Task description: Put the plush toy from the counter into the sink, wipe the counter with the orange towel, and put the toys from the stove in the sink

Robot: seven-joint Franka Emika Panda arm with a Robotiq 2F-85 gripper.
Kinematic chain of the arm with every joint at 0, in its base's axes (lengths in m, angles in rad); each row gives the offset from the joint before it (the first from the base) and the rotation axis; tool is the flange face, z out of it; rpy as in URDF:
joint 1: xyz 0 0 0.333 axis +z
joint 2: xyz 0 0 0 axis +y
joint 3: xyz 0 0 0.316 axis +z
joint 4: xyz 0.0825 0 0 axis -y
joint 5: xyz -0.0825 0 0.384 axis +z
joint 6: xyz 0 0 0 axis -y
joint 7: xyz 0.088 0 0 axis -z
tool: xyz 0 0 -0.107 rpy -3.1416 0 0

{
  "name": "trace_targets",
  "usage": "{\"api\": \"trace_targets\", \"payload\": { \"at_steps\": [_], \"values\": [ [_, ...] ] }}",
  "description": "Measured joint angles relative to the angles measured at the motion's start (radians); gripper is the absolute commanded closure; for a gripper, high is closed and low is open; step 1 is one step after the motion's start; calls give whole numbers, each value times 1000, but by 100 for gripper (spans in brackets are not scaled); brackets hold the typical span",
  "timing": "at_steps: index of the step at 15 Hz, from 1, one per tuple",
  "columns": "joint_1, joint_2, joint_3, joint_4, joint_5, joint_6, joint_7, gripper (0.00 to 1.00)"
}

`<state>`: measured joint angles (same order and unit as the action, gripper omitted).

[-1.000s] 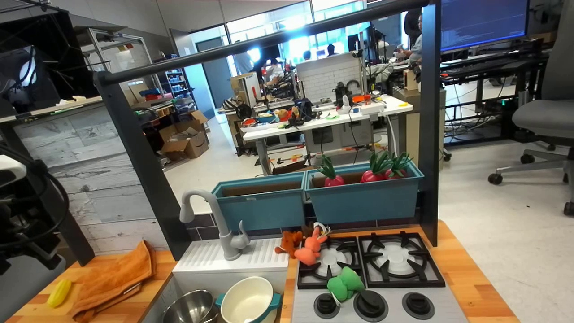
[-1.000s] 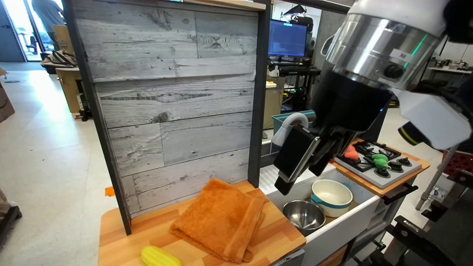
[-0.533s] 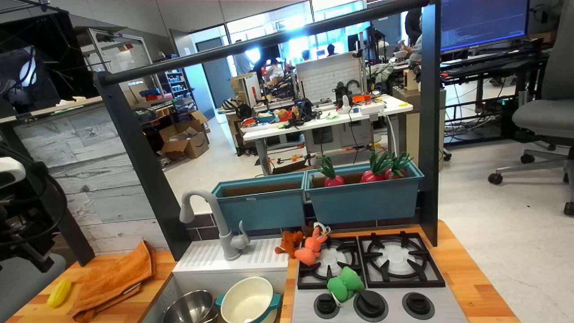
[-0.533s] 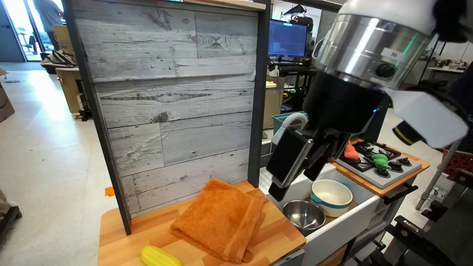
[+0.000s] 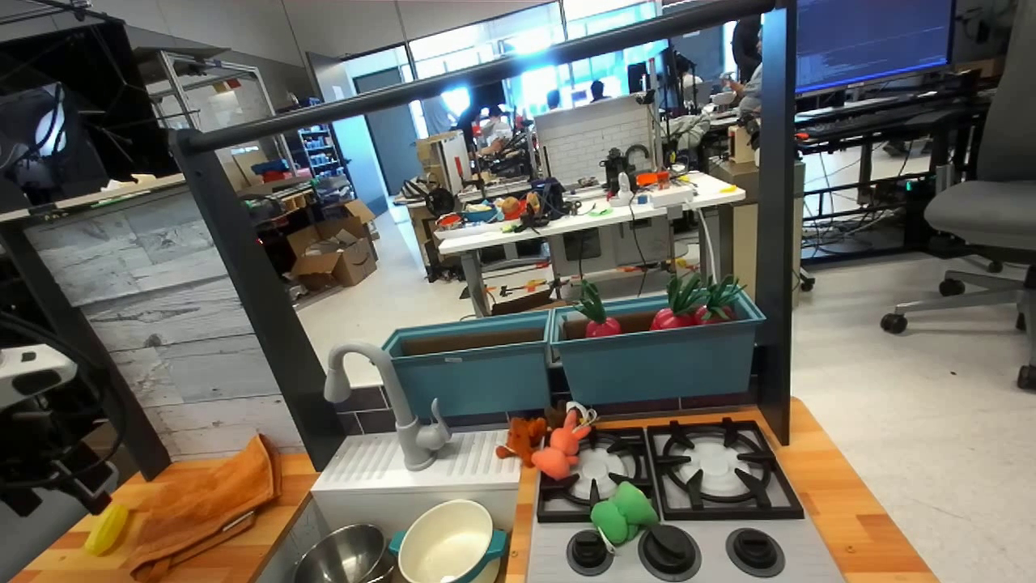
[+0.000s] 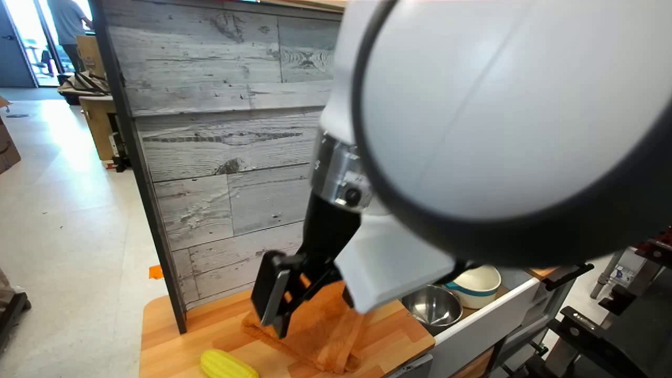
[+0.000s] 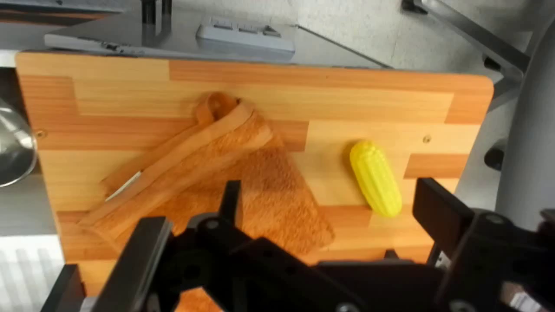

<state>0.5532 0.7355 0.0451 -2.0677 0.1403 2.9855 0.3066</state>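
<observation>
Pincer (image 6: pixel 314 311): free; I hold my jaws spread wide above the counter (image 7: pixel 373 102).
Plush toy (image 7: pixel 376 178): yellow, lying on the counter, near the orange towel (image 7: pixel 277 195).
Stove (image 5: pixel 712 533): green toy (image 5: pixel 623 512) and red-orange toy (image 5: pixel 557 455) rest on top.

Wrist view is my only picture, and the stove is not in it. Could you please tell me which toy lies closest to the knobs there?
Observer: In an exterior view, the green toy on the stove lies closest to the knobs.
Operator: At the left edge of my picture I see part of a steel bowl. What stands next to it?
Observer: A cream pot with teal handles stands beside it in the sink.
</observation>
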Motion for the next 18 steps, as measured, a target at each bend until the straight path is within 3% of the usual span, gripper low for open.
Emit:
{"api": "trace_targets", "payload": {
  "at_steps": [2, 6, 9, 14, 18],
  "values": [
    [23, 92, 4, 123, -26, -127, -4, 0],
    [-18, 196, 52, 318, -72, -298, -90, 0],
    [-25, 192, 36, 296, -129, -243, -111, 0],
    [-2, 159, -49, 223, -279, -91, -126, 0],
    [10, 101, -57, 168, -281, -72, -104, 0]
  ]
}}
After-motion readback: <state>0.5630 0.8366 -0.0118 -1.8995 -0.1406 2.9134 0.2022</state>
